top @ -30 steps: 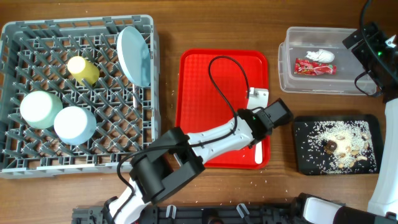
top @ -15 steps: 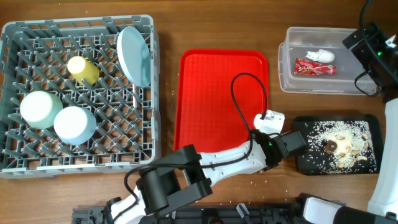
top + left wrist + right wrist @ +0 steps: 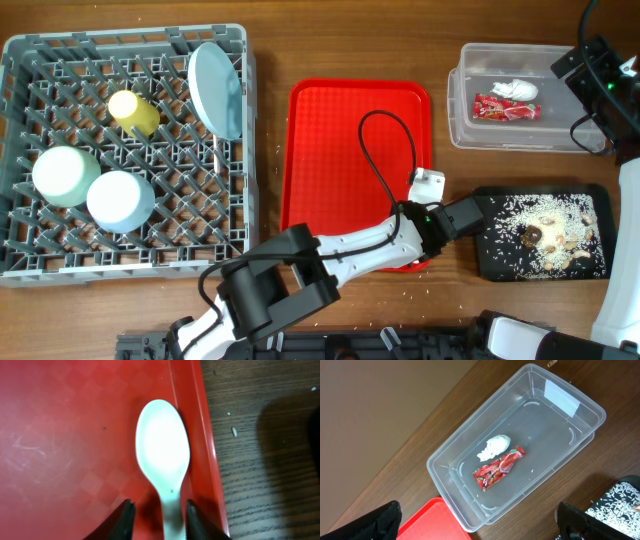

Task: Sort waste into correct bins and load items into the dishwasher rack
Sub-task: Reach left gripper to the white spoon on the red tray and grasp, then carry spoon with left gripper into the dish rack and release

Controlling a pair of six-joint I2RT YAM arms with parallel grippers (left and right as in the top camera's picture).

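A white plastic spoon (image 3: 163,455) lies on the red serving tray (image 3: 65,435), close to its right rim. My left gripper (image 3: 159,509) is closing, with one jaw on each side of the spoon's handle. In the overhead view the left gripper (image 3: 435,230) is over the tray's lower right corner and hides the spoon. My right gripper (image 3: 480,522) is open and empty above the clear tub (image 3: 560,397). The tub holds the red wrapper (image 3: 499,467) and white tissue (image 3: 494,446). The grey rack (image 3: 60,255) holds the yellow cup (image 3: 134,112), green bowl (image 3: 65,175), blue bowl (image 3: 120,200) and plate (image 3: 216,88).
The black tray (image 3: 482,200) with rice and brown scraps (image 3: 545,232) sits right of the red tray (image 3: 340,130), just beside the left gripper. The clear tub (image 3: 460,125) is behind it. A few rice grains are scattered on the wooden table near the front edge.
The left gripper moved from the tray's right middle down to its lower right corner, swung out toward the black tray and came back over the spoon. The right arm has not moved.
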